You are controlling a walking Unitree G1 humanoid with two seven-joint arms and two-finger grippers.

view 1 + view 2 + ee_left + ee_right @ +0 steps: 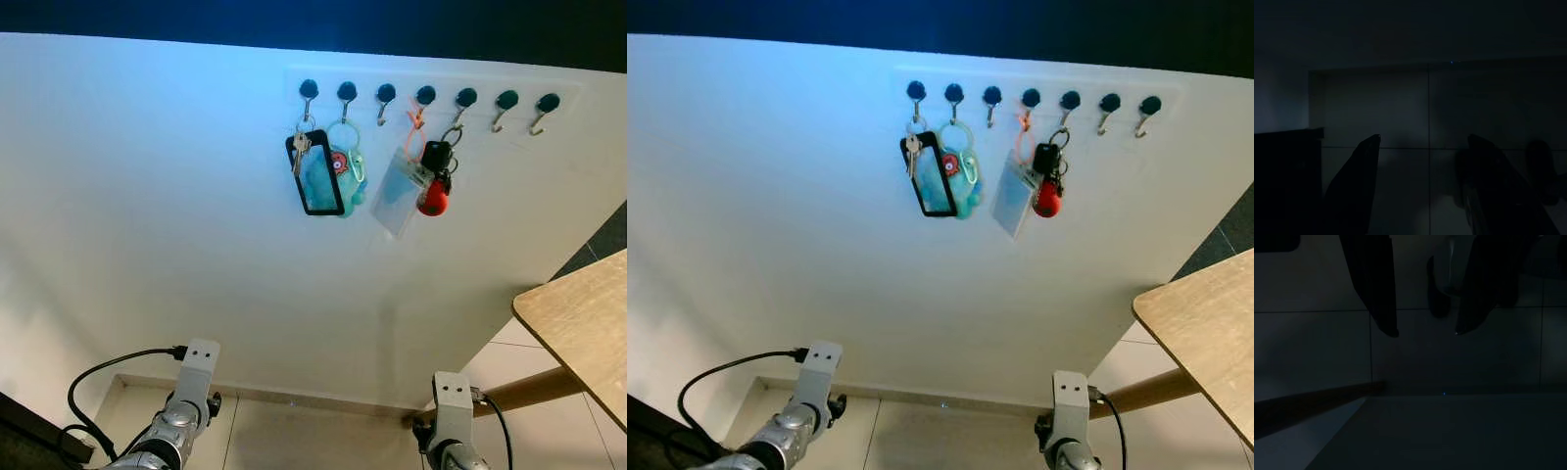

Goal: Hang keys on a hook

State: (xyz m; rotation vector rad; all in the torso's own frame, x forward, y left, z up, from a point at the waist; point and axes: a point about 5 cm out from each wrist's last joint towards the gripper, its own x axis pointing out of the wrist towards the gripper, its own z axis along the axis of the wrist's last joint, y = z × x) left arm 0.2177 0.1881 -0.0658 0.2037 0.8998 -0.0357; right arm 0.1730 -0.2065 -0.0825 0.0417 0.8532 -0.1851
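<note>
A row of several dark-knobbed hooks [425, 96] runs along the top of a white wall [147, 215]. A silver key with a black-framed tag [315, 174] hangs from the leftmost hook. Beside it hangs a teal ring with a teal plush [346, 171]. An orange loop with a clear badge holder [400, 191] hangs further right, then a black fob with a red ball [435, 186]. Both arms hang low, the left arm [186, 401] and the right arm [451, 411]. In the dark wrist views, my left gripper [1424, 138] and right gripper [1426, 333] are open over floor tiles, holding nothing.
A light wooden table [588, 323] juts in at the right, its leg [524, 392] slanting to the floor. The third hook [386, 95] and the two rightmost hooks [548, 102] are bare. A black cable [98, 372] loops by the left arm.
</note>
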